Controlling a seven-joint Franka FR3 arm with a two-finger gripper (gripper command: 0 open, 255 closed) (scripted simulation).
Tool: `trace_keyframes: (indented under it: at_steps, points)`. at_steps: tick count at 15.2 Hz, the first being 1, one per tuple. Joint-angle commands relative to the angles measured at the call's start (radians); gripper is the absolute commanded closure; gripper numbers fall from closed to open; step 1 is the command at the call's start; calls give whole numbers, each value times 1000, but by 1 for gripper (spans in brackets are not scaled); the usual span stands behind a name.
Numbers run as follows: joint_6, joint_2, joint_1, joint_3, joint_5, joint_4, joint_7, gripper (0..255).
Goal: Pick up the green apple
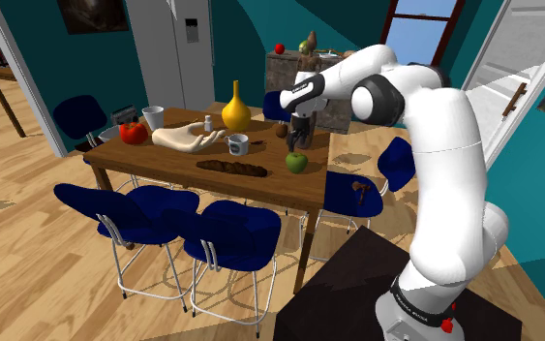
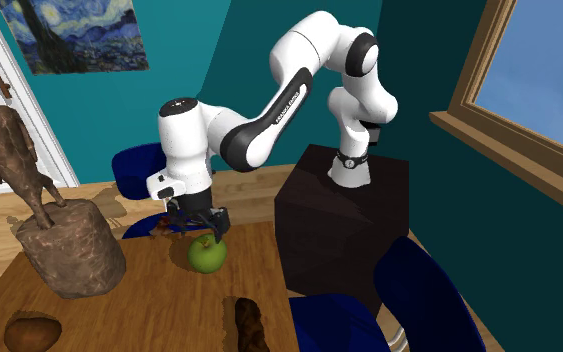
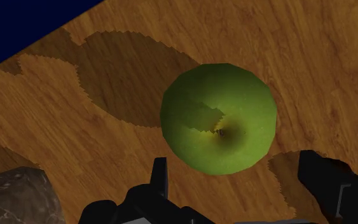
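We see the apple (image 1: pixel 296 162), green, sitting on the wooden desk (image 1: pixel 164 160) near the edge closest to the stand. In the shoulder view a long brown loaf (image 1: pixel 231 167) lies to its left, with a white mug (image 1: pixel 237 145) and a yellow vase (image 1: pixel 236 107) farther back. The tool (image 1: pixel 297 141) hangs just above the apple, pointing down. In the wrist view we find its fingers (image 3: pixel 160 175) spread wide apart, the apple (image 3: pixel 219 119) lying beyond them and touched by neither. In the second exterior view a statue's stone base (image 2: pixel 69 250) stands near the apple (image 2: pixel 207 254).
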Motion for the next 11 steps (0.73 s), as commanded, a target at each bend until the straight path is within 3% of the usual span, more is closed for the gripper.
trace_keyframes:
  at_steps: [1, 4, 5, 11]
  points:
    - [22, 13, -2, 2, 4, -9, -3, 0]
    - [38, 23, -3, 4, 7, -15, -5, 0]
    - [38, 21, -3, 4, 7, -17, -5, 255]
    - [37, 22, -3, 4, 7, -16, -5, 255]
